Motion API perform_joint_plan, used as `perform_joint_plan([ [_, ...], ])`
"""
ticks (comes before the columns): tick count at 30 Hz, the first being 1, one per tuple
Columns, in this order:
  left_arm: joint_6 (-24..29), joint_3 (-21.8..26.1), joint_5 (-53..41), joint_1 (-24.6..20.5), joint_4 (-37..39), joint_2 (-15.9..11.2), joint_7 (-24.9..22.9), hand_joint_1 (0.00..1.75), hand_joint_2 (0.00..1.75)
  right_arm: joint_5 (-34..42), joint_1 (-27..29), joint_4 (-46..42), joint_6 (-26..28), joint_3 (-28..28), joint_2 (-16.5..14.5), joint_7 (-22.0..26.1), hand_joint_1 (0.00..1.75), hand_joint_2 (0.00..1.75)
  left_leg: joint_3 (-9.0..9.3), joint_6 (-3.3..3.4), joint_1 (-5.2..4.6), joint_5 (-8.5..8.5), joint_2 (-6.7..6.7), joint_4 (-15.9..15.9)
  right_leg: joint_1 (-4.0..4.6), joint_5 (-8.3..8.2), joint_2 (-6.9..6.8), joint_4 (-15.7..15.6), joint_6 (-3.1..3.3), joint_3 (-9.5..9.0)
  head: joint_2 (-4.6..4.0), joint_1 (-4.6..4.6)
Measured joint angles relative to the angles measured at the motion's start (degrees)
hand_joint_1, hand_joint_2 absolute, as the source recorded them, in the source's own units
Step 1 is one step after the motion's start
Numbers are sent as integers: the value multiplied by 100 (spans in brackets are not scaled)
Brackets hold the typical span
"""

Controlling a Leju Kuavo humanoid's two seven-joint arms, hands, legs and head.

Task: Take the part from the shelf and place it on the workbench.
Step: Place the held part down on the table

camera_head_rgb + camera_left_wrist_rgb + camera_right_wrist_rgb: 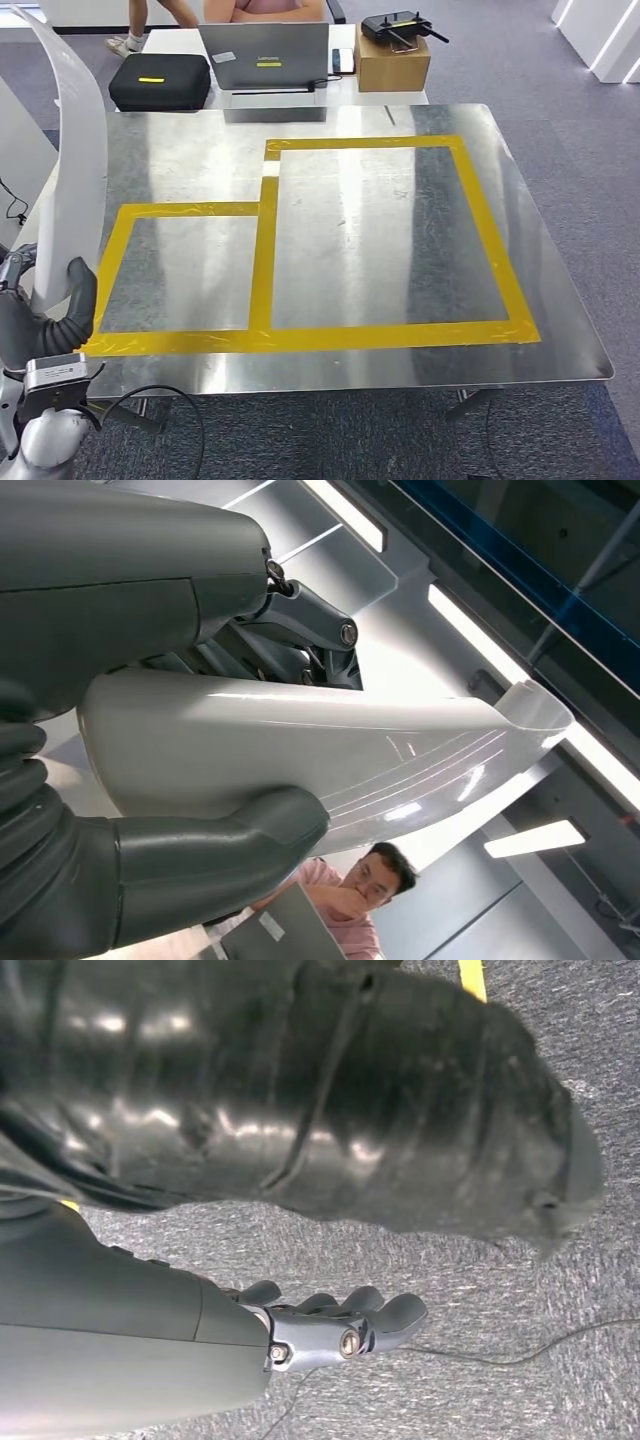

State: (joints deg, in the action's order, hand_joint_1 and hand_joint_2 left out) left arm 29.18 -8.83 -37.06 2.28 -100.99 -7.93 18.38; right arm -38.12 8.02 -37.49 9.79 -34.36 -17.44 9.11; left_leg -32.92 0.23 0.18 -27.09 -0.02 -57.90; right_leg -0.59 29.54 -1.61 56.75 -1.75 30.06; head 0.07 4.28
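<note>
The part (72, 150) is a long curved white panel standing upright at the far left of the head view, overlapping the workbench's left edge. My left hand (53, 320) grips its lower end, thumb wrapped over the face. In the left wrist view the panel (317, 755) lies clamped between the thumb (226, 845) and the darker fingers (302, 630). The workbench (189, 380) is a shiny metal top with two yellow-taped rectangles (264, 250). My right hand (332, 1325) hangs over grey carpet with fingers nearly straight and nothing in it.
Behind the workbench a white table holds a laptop (264, 55), a black case (160, 82) and a cardboard box (392, 60) with a black device. A person (355, 890) sits there. Cables lie on the carpet under the bench (181, 420).
</note>
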Motion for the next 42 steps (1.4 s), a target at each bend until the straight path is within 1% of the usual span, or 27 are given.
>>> perform_joint_plan([
  [15, -41, -1, -32, -5, 2, -1, -39, 175, 175, 0, 0, 4, 0, -2, 0, -2, 0, 0, 1, 0, 0, 0, 0, 0, 1, 1, 0, 0, 0, 13, 0, 2],
  [16, -169, -9, -143, -43, 40, -8, -176, 175, 175, -2, -3, 7, -1, -2, 1, -11, 0, 0, 2, 1, 0, -1, 0, 0, 0, 5, -2, -1, -2, 31, 0, 2],
  [17, -427, -34, -329, -164, 165, -22, -460, 175, 175, -5, -12, 18, 0, -4, 2, -32, 0, 0, 3, 4, 0, -2, -7, 0, -1, 11, -12, -2, -6, 44, 0, 1],
  [19, -1453, -143, -748, -636, 762, -61, -1515, 175, 175, -9, -80, 78, 8, -7, 7, -71, 0, 0, 8, 11, -2, -2, -37, 2, -4, 27, -47, -2, -18, 48, 0, -8],
  [20, -2005, -200, -868, -887, 1156, -77, -2102, 175, 175, -8, -136, 121, 18, -6, 9, -81, 0, 0, 12, 9, -3, 0, -46, 3, -5, 23, -53, -1, -14, 26, 0, -13],
  [21, -2419, -251, -916, -1072, 1524, -87, -2552, 175, 175, -7, -192, 164, 29, -3, 11, -80, 0, 0, 12, 3, -2, 8, -38, 3, -4, 8, -36, 1, -12, 14, 0, -17],
  [22, -2604, -289, -929, -1187, 1814, -90, -2770, 175, 175, -5, -231, 199, 41, 1, 12, -79, 0, 0, 6, -1, 0, 18, -18, 2, -1, -11, -10, 4, -6, 11, 0, -20],
  [23, -2625, -326, -935, -1275, 2034, -91, -2844, 175, 175, -3, -249, 231, 54, 2, 16, -79, 0, 0, -3, -4, 2, 28, 0, 1, 1, -28, 12, 7, -2, 11, 0, -19],
  [25, -2494, -401, -941, -1433, 2325, -92, -2745, 175, 175, -1, -246, 284, 72, -2, 31, -81, 0, 0, -19, 1, 3, 39, 15, -1, 2, -40, 29, 11, -5, 26, 0, -21],
  [28, -2428, -451, -941, -1555, 2524, -107, -2717, 175, 175, 0, -248, 339, 79, -3, 47, -81, 0, 0, -21, 4, 1, 33, 17, -1, 0, -36, 29, 11, -5, 29, 0, -20],
  [35, -2427, -522, -940, -1617, 2728, -123, -2717, 175, 175, 0, -272, 396, 79, -2, 57, -81, 0, 0, -21, 5, 1, 30, 17, -1, 0, -31, 24, 10, -6, 32, 0, -20],
  [42, -2458, -603, -862, -1634, 2764, -150, -2769, 175, 175, 37, -271, 423, 159, -2, 61, -75, 0, 0, -20, 4, 2, 33, 17, -1, 1, -32, 24, 10, -6, 31, 0, -20],
])
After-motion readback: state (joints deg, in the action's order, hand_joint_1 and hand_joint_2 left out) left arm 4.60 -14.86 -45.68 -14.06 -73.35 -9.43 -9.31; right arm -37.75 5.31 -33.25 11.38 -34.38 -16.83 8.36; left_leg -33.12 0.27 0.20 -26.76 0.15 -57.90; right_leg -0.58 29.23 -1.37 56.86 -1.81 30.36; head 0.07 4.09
